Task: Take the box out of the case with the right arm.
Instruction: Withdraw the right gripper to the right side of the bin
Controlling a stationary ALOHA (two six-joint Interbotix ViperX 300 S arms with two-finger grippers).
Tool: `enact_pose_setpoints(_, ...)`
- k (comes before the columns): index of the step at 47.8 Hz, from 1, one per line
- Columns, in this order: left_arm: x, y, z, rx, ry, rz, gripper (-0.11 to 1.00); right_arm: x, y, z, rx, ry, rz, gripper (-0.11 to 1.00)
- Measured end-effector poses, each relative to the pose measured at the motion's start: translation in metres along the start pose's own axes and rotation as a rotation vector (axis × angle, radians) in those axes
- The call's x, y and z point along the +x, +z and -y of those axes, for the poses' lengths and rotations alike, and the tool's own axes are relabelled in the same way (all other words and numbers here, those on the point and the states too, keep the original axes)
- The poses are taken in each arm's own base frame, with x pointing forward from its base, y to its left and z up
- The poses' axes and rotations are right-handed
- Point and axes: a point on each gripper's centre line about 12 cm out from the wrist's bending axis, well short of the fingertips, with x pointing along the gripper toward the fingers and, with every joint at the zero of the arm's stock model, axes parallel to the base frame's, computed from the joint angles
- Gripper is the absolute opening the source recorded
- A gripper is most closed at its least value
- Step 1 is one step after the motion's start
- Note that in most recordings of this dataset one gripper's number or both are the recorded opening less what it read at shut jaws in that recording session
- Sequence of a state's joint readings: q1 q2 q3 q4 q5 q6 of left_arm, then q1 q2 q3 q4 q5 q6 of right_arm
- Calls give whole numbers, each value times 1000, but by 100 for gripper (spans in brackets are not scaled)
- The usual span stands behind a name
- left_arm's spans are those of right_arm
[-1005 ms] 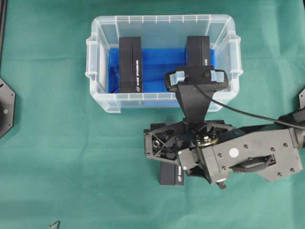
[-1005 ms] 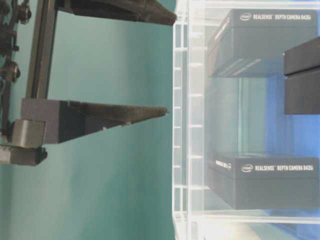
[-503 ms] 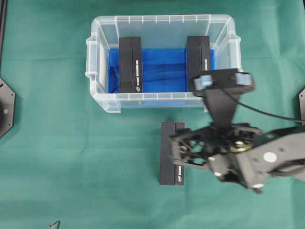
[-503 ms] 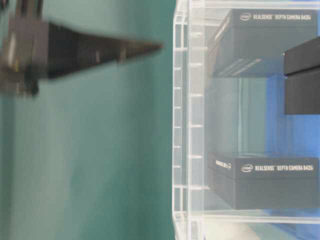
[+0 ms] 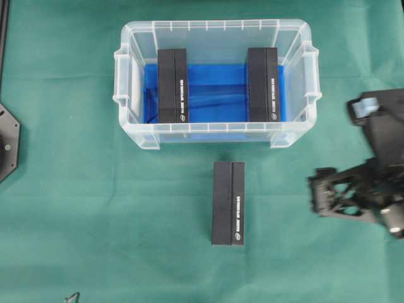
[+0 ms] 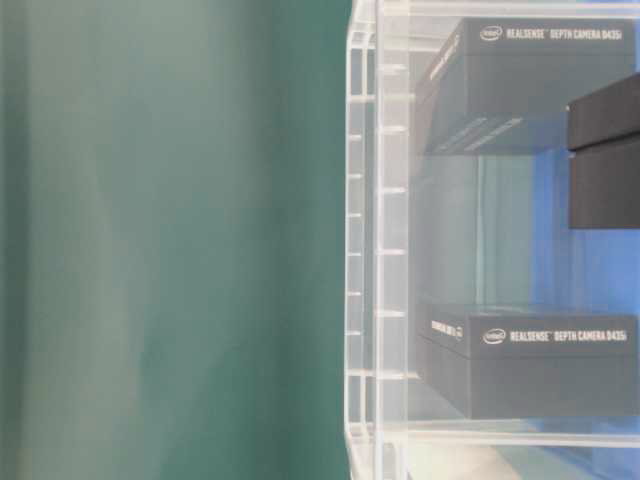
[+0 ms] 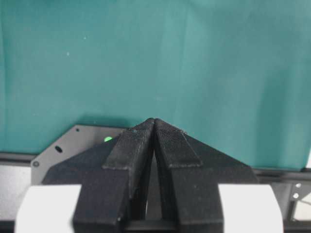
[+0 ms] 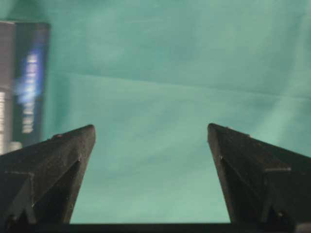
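The clear case [image 5: 129,95] with its blue floor stands at the back centre. Two black boxes [image 5: 173,86] [image 5: 263,84] stand inside it, one at each end. A third black box [image 5: 228,202] lies on the green cloth in front of the case, touched by nothing. My right gripper [image 5: 319,192] hovers at the right edge, well clear of that box. In the right wrist view the right gripper [image 8: 151,128] is open and empty, with the box [image 8: 24,82] blurred at the upper left. My left gripper [image 7: 154,120] is shut on nothing.
A black mounting plate [image 5: 7,142] sits at the left edge of the cloth. The table-level view shows the case wall [image 6: 365,250] with two boxes [image 6: 530,355] [image 6: 530,85] behind it, and no arm.
My right arm has swung away to the right, off the box on the cloth and out of the table-level view. The box lies where it was set down.
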State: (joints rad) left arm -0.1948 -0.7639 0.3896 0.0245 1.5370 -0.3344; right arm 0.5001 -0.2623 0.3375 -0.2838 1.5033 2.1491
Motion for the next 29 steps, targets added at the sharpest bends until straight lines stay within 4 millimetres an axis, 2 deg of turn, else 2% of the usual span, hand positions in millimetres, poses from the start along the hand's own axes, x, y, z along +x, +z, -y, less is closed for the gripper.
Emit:
enact_pose_setpoints(10, 0, 0, 0, 3, 0, 1, 0, -3, 10, 28, -12, 20, -13, 92)
enact_pose_setpoints(20, 0, 0, 0, 3, 0, 1, 0, -4, 15, 30, -44, 33, -2, 92)
enact_pose_setpoints(29, 0, 0, 0, 2, 1, -1, 0, 3, 43, 27, -74, 12, 16, 92)
